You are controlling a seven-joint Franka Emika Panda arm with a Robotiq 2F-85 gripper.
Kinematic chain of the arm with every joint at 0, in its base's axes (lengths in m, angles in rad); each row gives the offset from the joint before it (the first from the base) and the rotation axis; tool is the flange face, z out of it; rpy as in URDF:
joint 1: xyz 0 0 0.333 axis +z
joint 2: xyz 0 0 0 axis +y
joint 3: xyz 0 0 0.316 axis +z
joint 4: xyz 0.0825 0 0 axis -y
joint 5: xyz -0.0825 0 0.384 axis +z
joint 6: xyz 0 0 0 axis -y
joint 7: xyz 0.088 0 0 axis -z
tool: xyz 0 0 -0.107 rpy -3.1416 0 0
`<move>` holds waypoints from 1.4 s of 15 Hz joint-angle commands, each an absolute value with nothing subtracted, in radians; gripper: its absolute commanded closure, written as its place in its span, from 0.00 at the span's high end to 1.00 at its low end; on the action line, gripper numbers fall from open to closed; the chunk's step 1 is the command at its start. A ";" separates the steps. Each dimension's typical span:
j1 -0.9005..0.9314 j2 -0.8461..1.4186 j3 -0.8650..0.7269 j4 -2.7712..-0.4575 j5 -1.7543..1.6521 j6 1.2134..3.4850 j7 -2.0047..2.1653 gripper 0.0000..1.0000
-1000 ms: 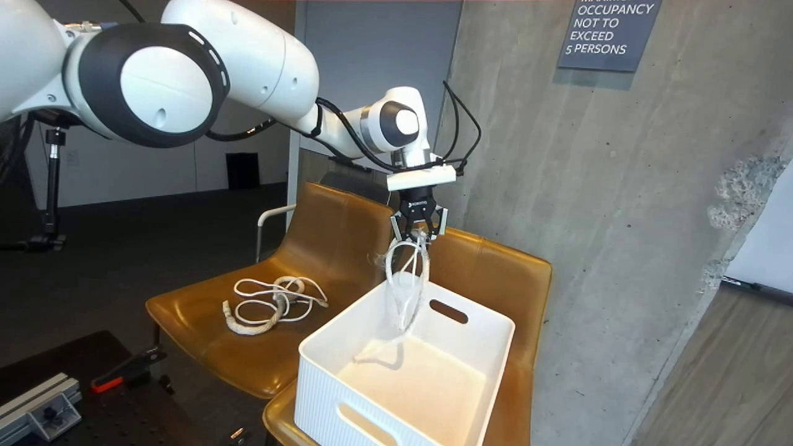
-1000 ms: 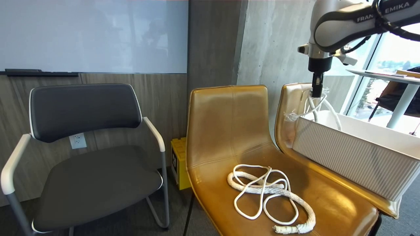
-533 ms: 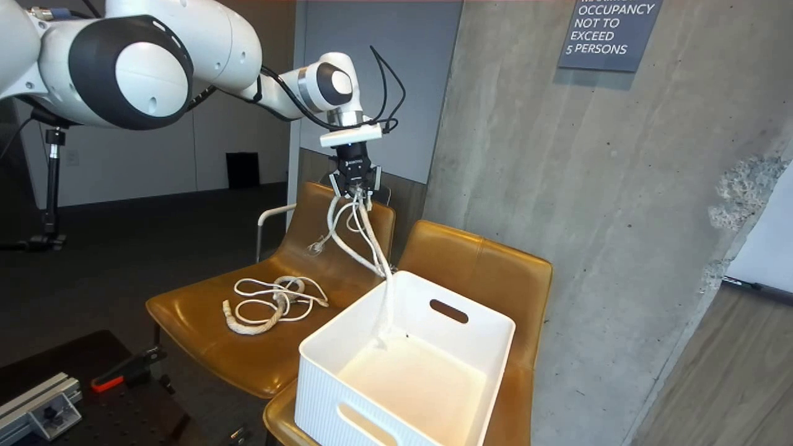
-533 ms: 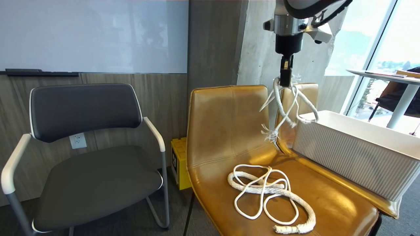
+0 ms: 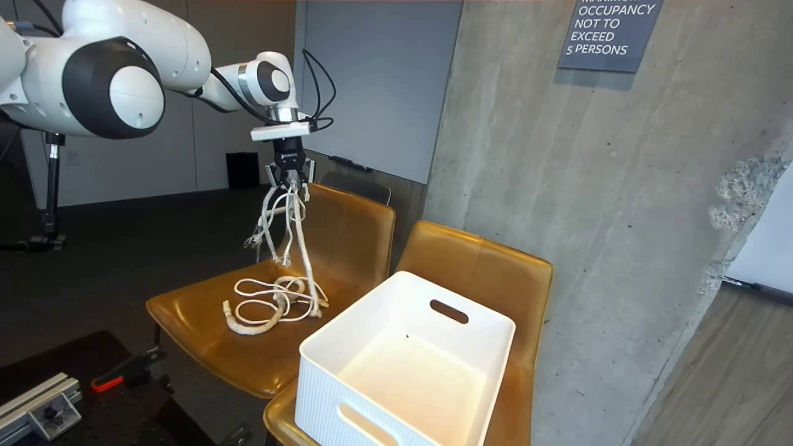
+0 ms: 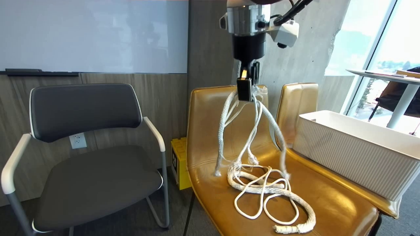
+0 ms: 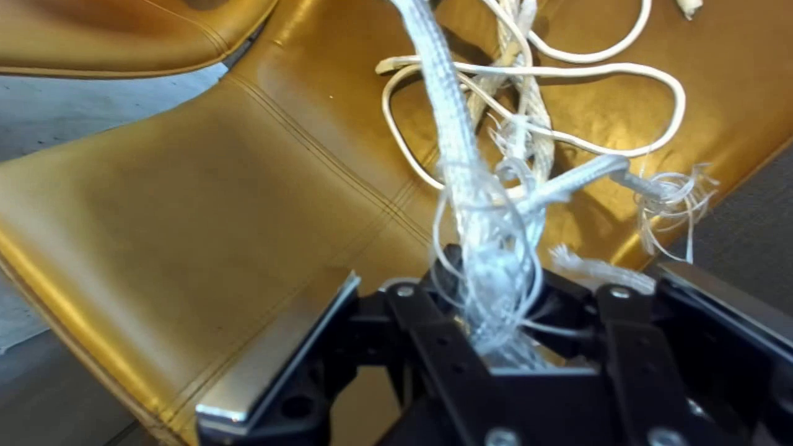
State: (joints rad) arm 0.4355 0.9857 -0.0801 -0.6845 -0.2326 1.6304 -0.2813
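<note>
My gripper [image 5: 291, 181] is shut on a bundle of frayed white rope [image 5: 302, 238] and hangs over the seat of a tan leather chair [image 5: 210, 297]. In the wrist view the held rope [image 7: 457, 145] passes up between the fingers, with loose threads curling around it; the pads are partly hidden behind it. Several frayed strands dangle below the gripper [image 6: 248, 93] in an exterior view. Beneath them lies another white rope [image 6: 306, 209], a loose pile of thick and thin cord on the seat. Whether the dangling ends touch that pile or the seat, I cannot tell.
A white ribbed bin [image 5: 347, 396] stands on the neighbouring tan chair [image 5: 495, 266], seen in both exterior views. A grey armchair [image 6: 95, 183] and a yellow box [image 6: 182, 160] are nearby. A concrete wall [image 5: 595, 217] rises behind the chairs.
The gripper has carried the held rope away from above the white bin, over to the other chair's seat above the rope pile. The pile and bin have stayed put.
</note>
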 commanded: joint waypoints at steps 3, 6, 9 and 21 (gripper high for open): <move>0.468 1.082 -0.055 -0.623 -0.174 1.615 -0.158 0.04; 0.448 1.091 -0.059 -0.671 -0.153 1.628 -0.099 0.04; 0.420 1.089 -0.067 -0.710 -0.143 1.637 -0.053 0.04; 0.337 0.904 -0.108 -1.095 -0.160 2.025 0.144 0.04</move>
